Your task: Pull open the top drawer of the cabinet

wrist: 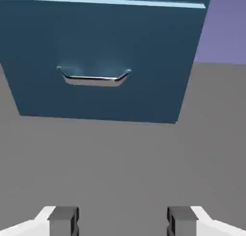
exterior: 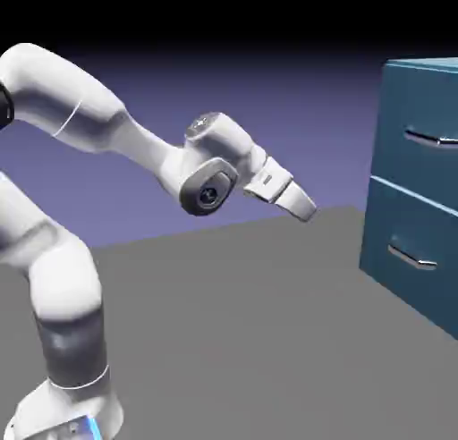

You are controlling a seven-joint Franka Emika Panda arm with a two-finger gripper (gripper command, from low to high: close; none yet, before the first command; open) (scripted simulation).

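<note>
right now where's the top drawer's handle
In the exterior view, the top drawer's handle is at the right edge, above the lower drawer's handle and right of the gripper.

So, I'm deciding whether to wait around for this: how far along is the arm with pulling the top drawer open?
Nothing looks done: the top drawer sits flush with the cabinet. In hand is at most the approach: the claw is open and empty, short of the cabinet and pointing down toward the floor. Left: reaching the upper handle, gripping it and pulling.
</note>
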